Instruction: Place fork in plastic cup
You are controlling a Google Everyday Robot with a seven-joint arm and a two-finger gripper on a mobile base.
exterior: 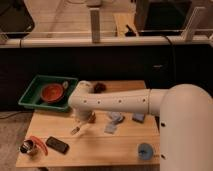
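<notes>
The fork [76, 130] sits just below-left of your gripper [84, 120], slanting away from it. You cannot tell whether it is pinched. The cup [145, 150] lies well to the right.

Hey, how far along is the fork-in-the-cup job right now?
Nothing is finished yet: the blue cup stands near the front right edge of the table, apparently with no fork in it. In hand: the gripper is low over the table's left half, with the fork at its tip, seemingly held. Left: carry it over and drop it in.
</notes>
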